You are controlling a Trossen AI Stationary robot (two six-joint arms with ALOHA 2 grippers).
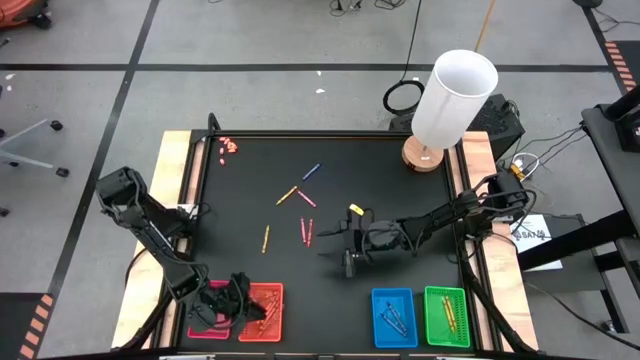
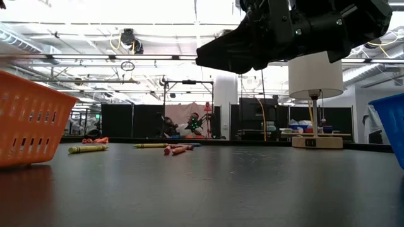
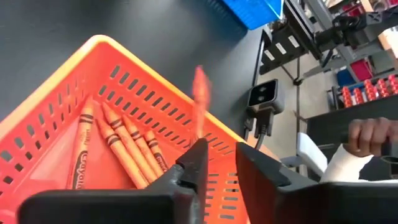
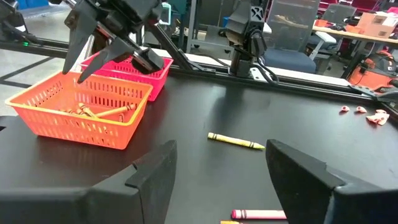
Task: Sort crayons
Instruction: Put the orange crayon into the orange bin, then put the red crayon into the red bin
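The left claw (image 3: pixel 217 165) hangs over the orange tray (image 3: pixel 56 81), fingers slightly parted with an orange crayon (image 3: pixel 200 99) blurred just at their tips, apparently being dropped among its like. The right claw (image 1: pixel 348 262) waits spread above the black desk (image 1: pixel 400 170), where loose crayons (image 1: pixel 303 230) lie mid-surface; a lamp (image 1: pixel 445 105) stands at the far corner.

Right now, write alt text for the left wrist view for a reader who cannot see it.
An orange crayon drops, blurred, from the left gripper, its jaws parted, above the orange slotted plastic tray. Several orange crayons lie inside; a person's hand shows beyond the table.
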